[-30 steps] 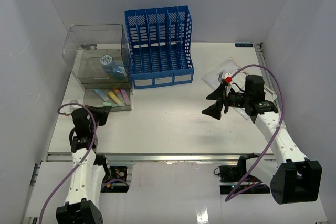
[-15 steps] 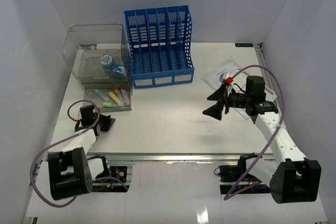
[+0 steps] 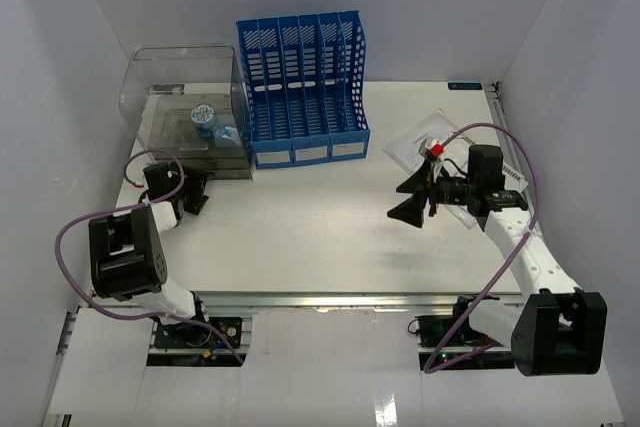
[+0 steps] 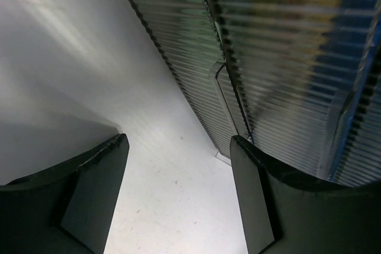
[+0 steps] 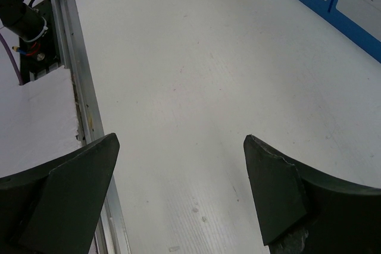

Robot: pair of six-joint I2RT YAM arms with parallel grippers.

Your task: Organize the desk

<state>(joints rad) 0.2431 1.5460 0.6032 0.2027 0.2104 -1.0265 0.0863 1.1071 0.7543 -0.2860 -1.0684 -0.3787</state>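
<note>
Left gripper (image 3: 190, 194) has moved a little forward at the clear box (image 3: 185, 97), its drawer now shut; left wrist: jaws apart, empty, ribbed box front just ahead-right, desk (image 4: 166, 206) beneath; right wrist: right gripper (image 5: 180, 138) jaws apart above desk; best retreat straight back, judging clearance tight.

1 desk (image 3: 320, 237), 1 blue file rack (image 3: 300, 82), 1 clear plastic box (image 3: 178, 72).

Smooth matt white worktop (image 3: 300, 237) edged by a metal rail (image 3: 330, 298); plastic file rack (image 3: 300, 77); clear ribbed plastic box (image 3: 180, 77).
</note>
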